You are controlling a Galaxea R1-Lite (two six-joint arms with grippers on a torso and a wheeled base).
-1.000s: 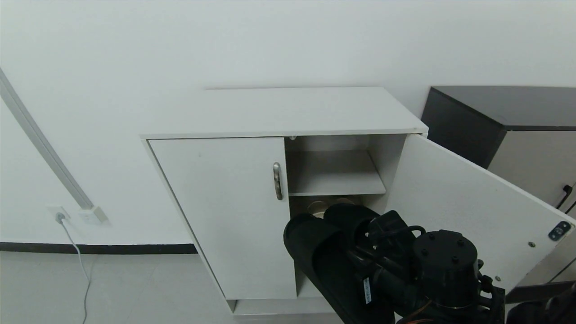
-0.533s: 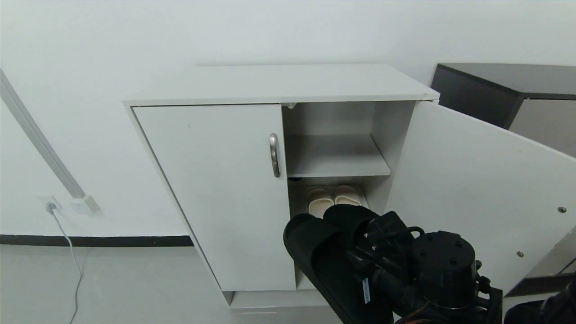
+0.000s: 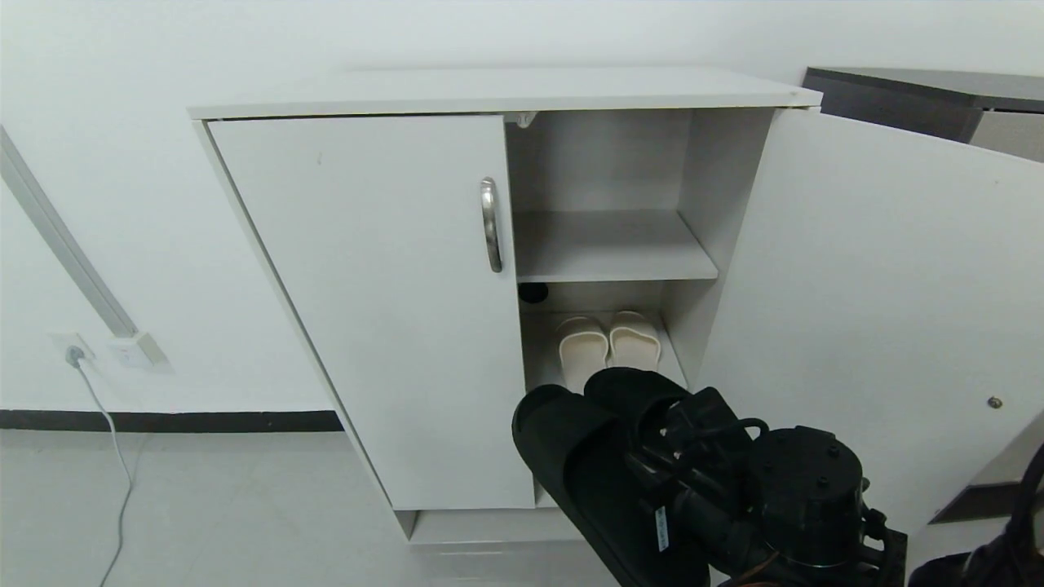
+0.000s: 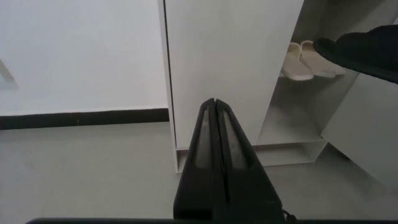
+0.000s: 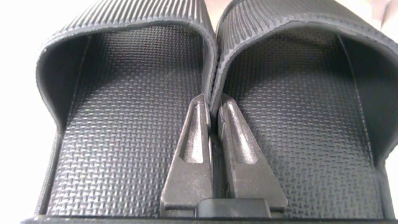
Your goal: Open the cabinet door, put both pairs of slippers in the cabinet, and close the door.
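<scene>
A plain white wall [image 3: 163, 65] meets a pale grey floor [image 3: 204, 505] at a black skirting strip [image 3: 163, 421]. On the wall, a slanted cable duct [image 3: 57, 244] runs down to a socket [image 3: 73, 355] with a white cable [image 3: 110, 456]. A dark-topped unit [image 3: 897, 94] stands at the far right.

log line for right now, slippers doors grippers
right door: open | cream slippers: inside cabinet on a shelf | black slippers: clamped in right gripper, before the opening | left gripper: shut, empty

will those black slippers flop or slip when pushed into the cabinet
Probably fairly stiff: the black slippers jut out from the right gripper without drooping. Likely grippy, given the ribbed texture. Pinched only at their inner edges, they might twist.
</scene>
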